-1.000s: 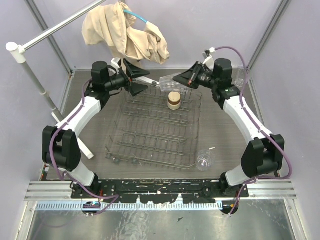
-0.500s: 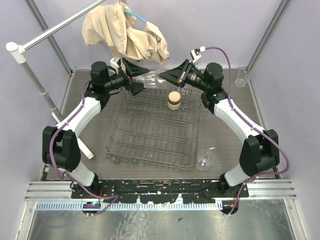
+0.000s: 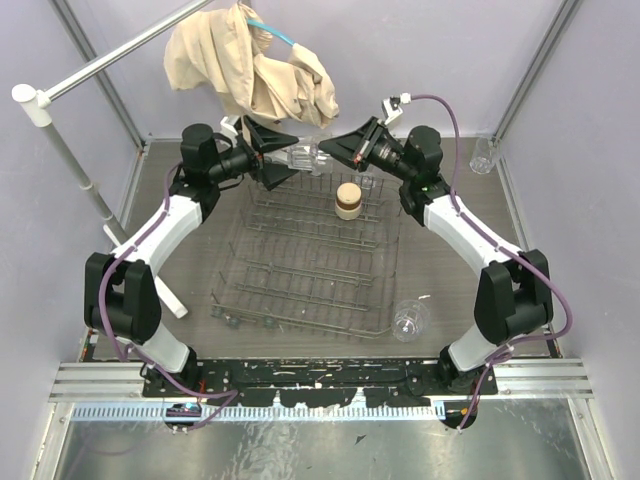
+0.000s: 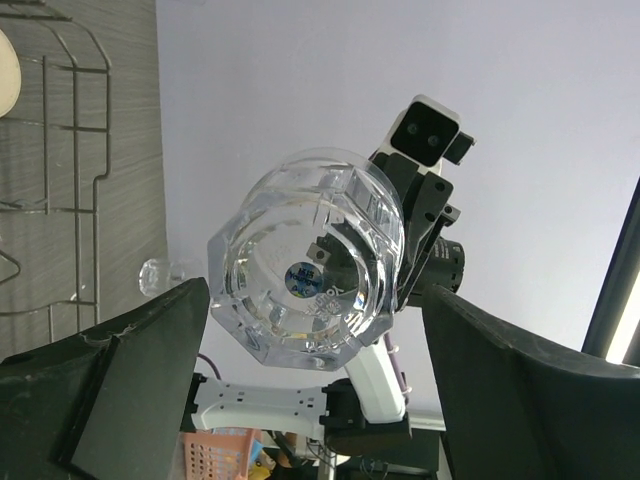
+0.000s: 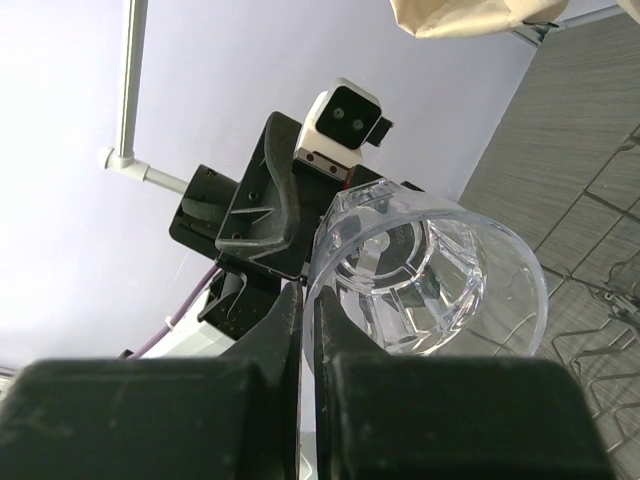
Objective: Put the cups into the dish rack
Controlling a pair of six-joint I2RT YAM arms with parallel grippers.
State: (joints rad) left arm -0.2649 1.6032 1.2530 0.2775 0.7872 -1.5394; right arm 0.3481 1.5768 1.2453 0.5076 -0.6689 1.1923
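Note:
A clear cup (image 3: 306, 157) hangs in the air over the far edge of the dish rack (image 3: 310, 262). My right gripper (image 3: 326, 150) is shut on its rim. In the right wrist view the two fingers (image 5: 285, 330) pinch the wall of the clear cup (image 5: 430, 270). My left gripper (image 3: 292, 158) is open, one finger on each side of the cup without touching it. From the left wrist the clear cup (image 4: 305, 265) shows its base between the wide fingers (image 4: 130, 390). A tan cup (image 3: 347, 200) stands in the rack. Other clear cups lie at the front right (image 3: 408, 320) and back right (image 3: 482, 155).
A beige cloth (image 3: 250, 70) hangs from a white pole (image 3: 100, 62) above the back of the table. A white bar (image 3: 172, 297) lies left of the rack. Enclosure walls close in at the back and both sides.
My right arm has swung left with the clear cup and brought it between the left gripper's open fingers. The left arm has hardly moved.

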